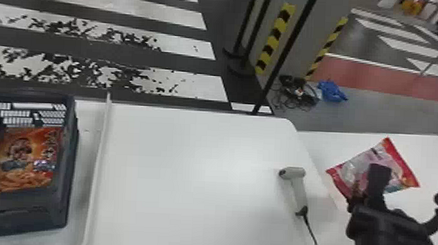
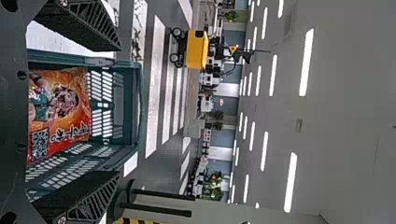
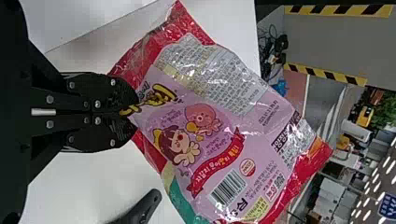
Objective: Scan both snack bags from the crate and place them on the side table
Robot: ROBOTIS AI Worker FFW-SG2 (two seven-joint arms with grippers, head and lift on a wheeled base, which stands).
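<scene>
At the right of the head view, my right gripper [image 1: 378,173] is over the side table [image 1: 429,147] with the pink and red snack bag [image 1: 400,167]. In the right wrist view, my right gripper [image 3: 133,113] is shut on an edge of that bag [image 3: 201,135], whose barcode shows. An orange snack bag [image 1: 26,158] lies in the dark crate [image 1: 70,167] at the left. My left gripper [image 2: 116,114] stands open, its fingers either side of the view of the crate [image 2: 135,112] and orange bag [image 2: 60,109]. The handheld scanner [image 1: 295,185] lies on the white table's right part.
The white table [image 1: 191,165] spans the middle, with a raised pale strip [image 1: 98,161] between it and the crate. The scanner's cable [image 1: 312,230] runs toward the front edge. Black posts [image 1: 288,45] stand behind the table.
</scene>
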